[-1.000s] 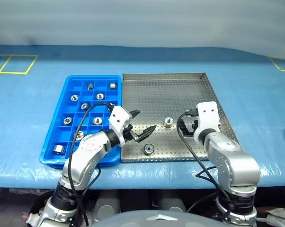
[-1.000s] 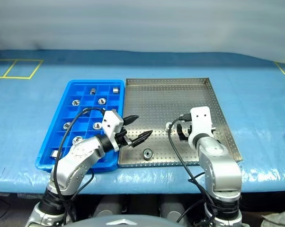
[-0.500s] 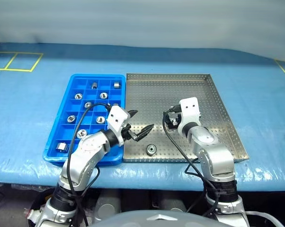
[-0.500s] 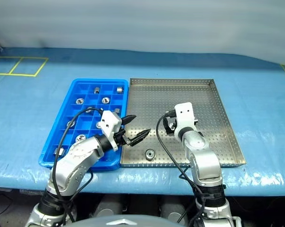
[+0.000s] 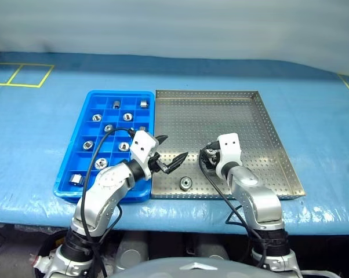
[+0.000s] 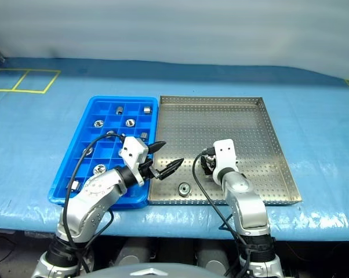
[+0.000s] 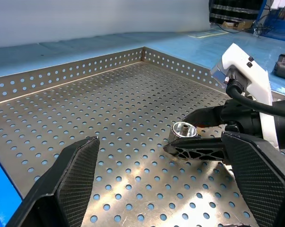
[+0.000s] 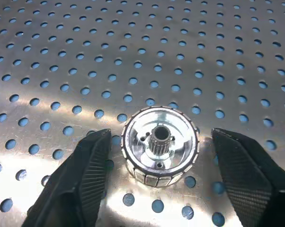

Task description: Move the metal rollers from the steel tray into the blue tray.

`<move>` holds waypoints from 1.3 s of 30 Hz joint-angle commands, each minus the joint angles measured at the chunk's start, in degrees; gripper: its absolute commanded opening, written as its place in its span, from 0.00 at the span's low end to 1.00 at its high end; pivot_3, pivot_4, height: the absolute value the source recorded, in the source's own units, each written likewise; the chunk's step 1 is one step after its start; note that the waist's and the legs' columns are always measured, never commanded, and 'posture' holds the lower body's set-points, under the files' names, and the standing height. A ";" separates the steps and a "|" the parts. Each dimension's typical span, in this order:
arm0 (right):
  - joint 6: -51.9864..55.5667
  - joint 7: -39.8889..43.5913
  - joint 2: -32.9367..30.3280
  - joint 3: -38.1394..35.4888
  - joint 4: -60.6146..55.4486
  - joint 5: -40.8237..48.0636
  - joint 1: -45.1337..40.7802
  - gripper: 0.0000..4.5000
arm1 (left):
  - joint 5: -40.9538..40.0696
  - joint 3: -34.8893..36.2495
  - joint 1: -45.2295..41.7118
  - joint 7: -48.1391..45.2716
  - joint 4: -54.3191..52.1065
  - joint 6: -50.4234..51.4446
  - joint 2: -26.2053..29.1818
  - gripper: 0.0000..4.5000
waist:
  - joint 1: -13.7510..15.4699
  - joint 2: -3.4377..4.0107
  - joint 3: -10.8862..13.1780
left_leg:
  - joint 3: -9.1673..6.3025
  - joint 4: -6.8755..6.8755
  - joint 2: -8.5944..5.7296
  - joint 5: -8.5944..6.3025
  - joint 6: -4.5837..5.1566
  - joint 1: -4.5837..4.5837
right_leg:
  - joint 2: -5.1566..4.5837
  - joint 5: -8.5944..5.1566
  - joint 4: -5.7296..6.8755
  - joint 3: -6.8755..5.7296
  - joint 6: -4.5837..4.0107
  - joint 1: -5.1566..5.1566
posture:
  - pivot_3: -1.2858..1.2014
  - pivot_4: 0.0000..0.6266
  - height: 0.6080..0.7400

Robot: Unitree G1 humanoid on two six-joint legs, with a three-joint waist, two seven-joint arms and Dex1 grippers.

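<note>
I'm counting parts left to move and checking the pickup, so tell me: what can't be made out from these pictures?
- Roller between the right gripper fingers: in the head views the gripper hides part of it, so contact shows nowhere there; the right wrist view shows gaps on both sides.
- Blue tray: the left arm covers its near right compartments, so the count there is unsure.
- Rollers in the tray: too small to tell flanged from plain.

Steel tray (image 5: 267, 124): perforated, low rim, butted against the blue tray (image 5: 76, 152). Two metal rollers on its floor: one upright, hole up (image 8: 160, 144); one near the front rim (image 5: 185, 183). Blue tray's compartments hold at least ten more.
</note>
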 commanded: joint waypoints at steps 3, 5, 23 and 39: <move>-0.52 0.41 0.03 0.17 -2.87 0.60 -0.84 0.44 | -0.20 0.38 -0.23 0.35 -2.75 -0.50 -0.27 1.00 | 0.04 0.00 0.00 | 0.00 0.00 0.00 0.00 0.00 0.00 | 0.00 0.00 0.00 -0.01 0.00 0.00 | 0.60 0.24 1.00; 0.20 0.98 -0.27 0.55 -4.08 0.87 -1.69 0.38 | -0.02 0.51 -0.16 0.76 -2.77 -0.52 -0.39 1.00 | 0.01 0.00 0.00 | 0.00 0.00 0.00 0.00 0.00 0.00 | 0.00 0.00 0.00 0.00 0.00 0.00 | 0.60 0.24 1.00; 10.36 6.12 -3.85 10.90 -6.29 0.63 -19.21 0.38 | 2.30 11.40 11.01 8.16 -10.17 -4.76 1.48 1.00 | 2.85 0.02 0.06 | -0.11 -0.14 0.00 0.00 0.00 -0.02 | 0.00 0.01 -0.01 -0.07 0.02 -0.06 | 0.67 0.24 1.00; 13.48 10.44 -1.34 19.61 -6.60 3.21 -22.25 0.38 | 1.41 14.69 18.62 9.20 -14.42 -5.88 1.10 1.00 | 8.47 0.06 0.09 | -0.26 -0.19 0.05 0.00 -0.03 -0.23 | -0.05 -0.16 -0.13 -0.60 -0.22 -0.10 | 0.71 0.24 1.00</move>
